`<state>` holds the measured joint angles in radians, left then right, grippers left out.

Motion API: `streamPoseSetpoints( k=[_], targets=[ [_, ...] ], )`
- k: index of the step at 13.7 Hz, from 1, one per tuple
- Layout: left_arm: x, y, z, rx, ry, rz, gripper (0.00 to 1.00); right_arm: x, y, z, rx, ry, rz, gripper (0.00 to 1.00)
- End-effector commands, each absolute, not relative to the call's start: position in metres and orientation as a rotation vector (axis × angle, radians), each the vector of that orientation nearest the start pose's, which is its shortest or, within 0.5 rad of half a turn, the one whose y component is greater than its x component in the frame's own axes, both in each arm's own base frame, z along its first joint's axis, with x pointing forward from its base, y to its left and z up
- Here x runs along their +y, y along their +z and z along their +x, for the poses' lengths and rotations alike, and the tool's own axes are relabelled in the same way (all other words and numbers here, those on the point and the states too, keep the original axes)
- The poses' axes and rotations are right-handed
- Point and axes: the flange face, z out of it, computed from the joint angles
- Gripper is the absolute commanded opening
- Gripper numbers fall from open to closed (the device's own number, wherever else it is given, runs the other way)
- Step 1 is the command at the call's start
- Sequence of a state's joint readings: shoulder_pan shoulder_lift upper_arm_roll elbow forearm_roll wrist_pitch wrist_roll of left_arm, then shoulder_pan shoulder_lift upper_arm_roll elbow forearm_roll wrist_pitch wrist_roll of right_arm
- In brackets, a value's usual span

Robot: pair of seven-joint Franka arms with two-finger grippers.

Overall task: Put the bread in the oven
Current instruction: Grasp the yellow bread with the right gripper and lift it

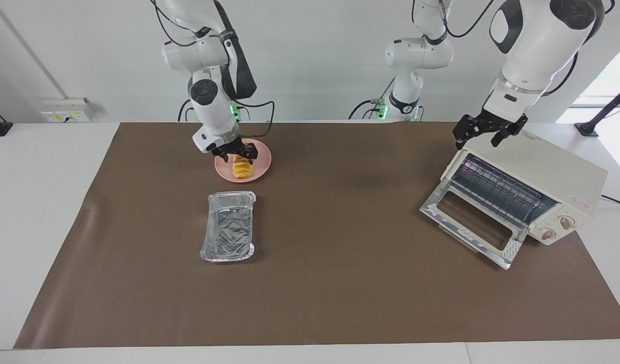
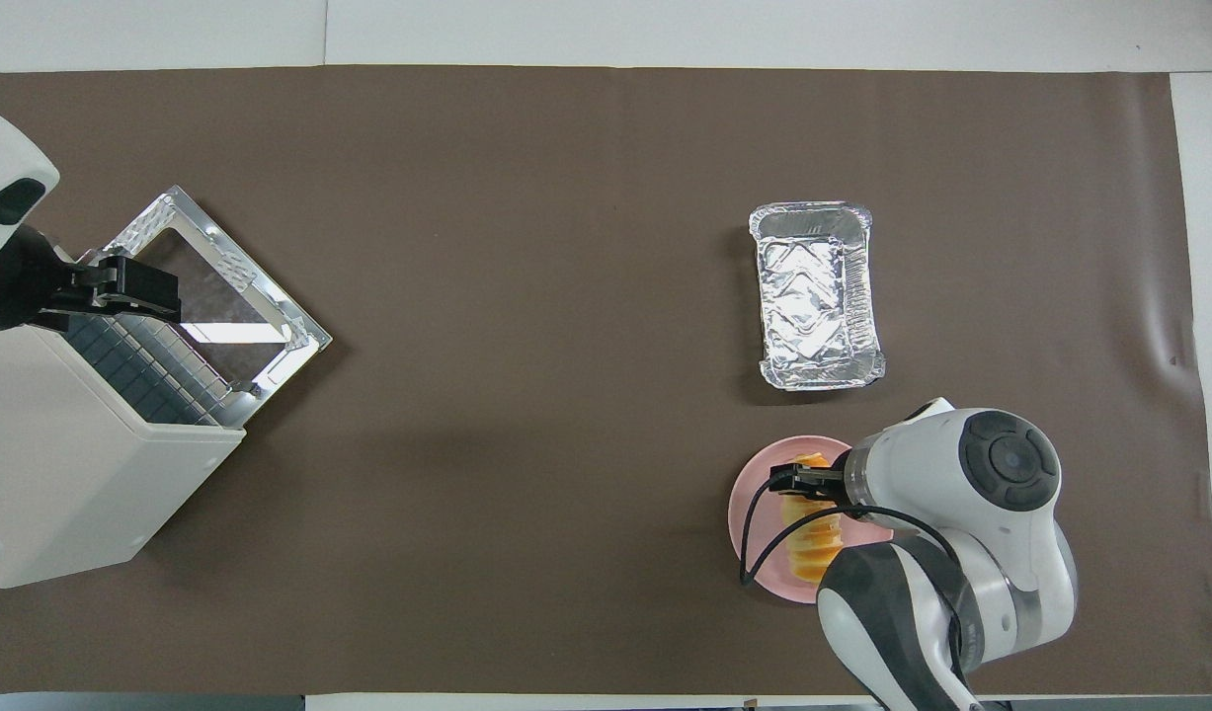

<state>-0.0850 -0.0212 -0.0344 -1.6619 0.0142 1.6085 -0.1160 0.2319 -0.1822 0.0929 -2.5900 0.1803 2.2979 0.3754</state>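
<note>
**Right claw lowered over the bread**

While the left claw [image 1: 484,135] is held wide above the open toaster oven [image 1: 532,189], the right claw [image 1: 235,151] is spread astride the bread [image 1: 241,169], which is lying on the pink plate [image 1: 261,164], near the foil tray [image 1: 228,225].

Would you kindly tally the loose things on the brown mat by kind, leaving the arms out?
Bread: 1
Pink plate: 1
Foil tray: 1
Oven: 1, door open
Total: 4
</note>
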Motion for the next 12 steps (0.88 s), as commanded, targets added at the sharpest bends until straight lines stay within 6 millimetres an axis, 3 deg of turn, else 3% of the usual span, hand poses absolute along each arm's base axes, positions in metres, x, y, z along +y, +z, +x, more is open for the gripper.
streamPoseSetpoints(
  k=[1,2,6,7,10,12],
  targets=[
    [-0.062,0.595,0.544,0.01,0.061,-3.13,1.0,0.139,0.304,0.39,0.332,0.213,-3.021,0.85],
    [-0.062,0.595,0.544,0.01,0.061,-3.13,1.0,0.146,0.303,0.388,0.308,0.211,-3.021,0.8],
    [-0.062,0.595,0.544,0.01,0.061,-3.13,1.0,0.149,0.303,0.387,0.337,0.206,-3.019,0.12],
    [-0.062,0.595,0.544,0.01,0.061,-3.13,1.0,0.149,0.303,0.387,0.337,0.207,-3.019,0.0],
    [-0.062,0.596,0.543,0.01,0.058,-3.13,1.0,0.15,0.308,0.39,0.342,0.204,-3.016,0.0],
    [-0.062,0.595,0.544,0.01,0.061,-3.13,1.0,0.155,0.331,0.396,0.348,0.185,-3.006,0.0]
  ],
)
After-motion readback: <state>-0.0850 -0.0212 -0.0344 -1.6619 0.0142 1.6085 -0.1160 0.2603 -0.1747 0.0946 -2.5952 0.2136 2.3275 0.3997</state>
